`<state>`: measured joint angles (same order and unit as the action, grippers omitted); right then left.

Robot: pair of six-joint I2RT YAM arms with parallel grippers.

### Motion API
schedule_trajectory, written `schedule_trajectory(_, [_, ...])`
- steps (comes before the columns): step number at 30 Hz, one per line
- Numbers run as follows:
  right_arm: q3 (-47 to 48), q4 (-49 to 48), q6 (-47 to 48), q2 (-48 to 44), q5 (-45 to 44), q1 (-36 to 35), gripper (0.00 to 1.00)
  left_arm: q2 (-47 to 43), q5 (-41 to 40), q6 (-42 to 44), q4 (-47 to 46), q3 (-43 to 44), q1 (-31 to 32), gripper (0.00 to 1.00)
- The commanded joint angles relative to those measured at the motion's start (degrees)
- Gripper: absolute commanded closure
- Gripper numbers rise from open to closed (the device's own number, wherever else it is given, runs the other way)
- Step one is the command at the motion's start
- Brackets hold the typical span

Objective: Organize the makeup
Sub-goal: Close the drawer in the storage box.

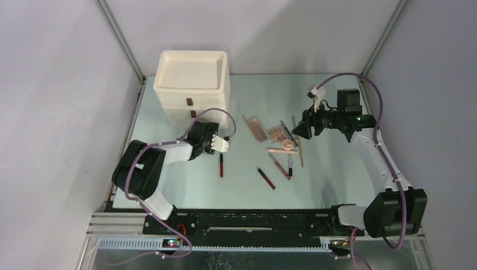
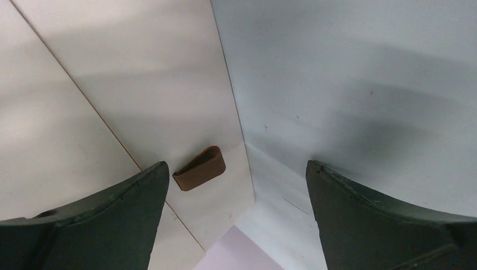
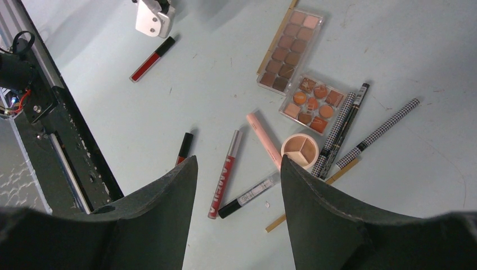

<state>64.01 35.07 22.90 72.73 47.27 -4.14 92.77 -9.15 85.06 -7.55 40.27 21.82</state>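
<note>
- The left gripper (image 2: 236, 164) sits low at the front of a cream plastic drawer box (image 1: 191, 84) at the back left of the table (image 1: 337, 185). Its dark fingers are spread wide with nothing between them.
- In the left wrist view, a brown drawer handle (image 2: 199, 168) shows between those fingers, close to the one on the left of the picture.
- The right gripper (image 3: 239, 160) hangs above the makeup, its fingers apart and empty.
- The makeup lies loose on the pale green tabletop, right of the box and near the middle.
- A long brown-shade palette (image 3: 289, 50) lies just beside a smaller orange-shade palette (image 3: 313, 104).
- A round compact (image 3: 300, 151) with three sections lies just beside a pale pink tube (image 3: 264, 140).
- Two checkered pencils (image 3: 336, 134) and a black pencil (image 3: 349, 121) lie to the right of the compact.
- A red gloss tube (image 3: 224, 180) and a clear tube with a black cap (image 3: 250, 195) lie close to the pale pink tube.
- A dark-red tube (image 3: 152, 59) lies apart from the rest, just beside the left gripper's white camera mount.
</note>
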Motion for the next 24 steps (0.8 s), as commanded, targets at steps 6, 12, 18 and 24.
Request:
schedule_trajectory(6, [0.10,0.09,1.19,-1.23,1.16,0.36,0.35,-0.63,-0.19,2.35,-6.19,1.10,-0.91,0.00])
schedule_trajectory(12, [0.08,-0.04,1.06,-1.42,1.24,0.36,0.35,-10.76,4.41,-5.48,7.57,-0.73,-0.64,0.00])
schedule_trajectory(18, [0.09,-0.09,0.75,-1.86,1.59,0.36,0.35,-24.53,12.52,-23.33,17.07,-1.69,-0.77,0.00])
schedule_trajectory(24, [0.09,-0.26,0.35,-2.24,2.02,0.28,0.35,-31.00,13.34,-53.12,13.62,-1.34,-1.23,0.01])
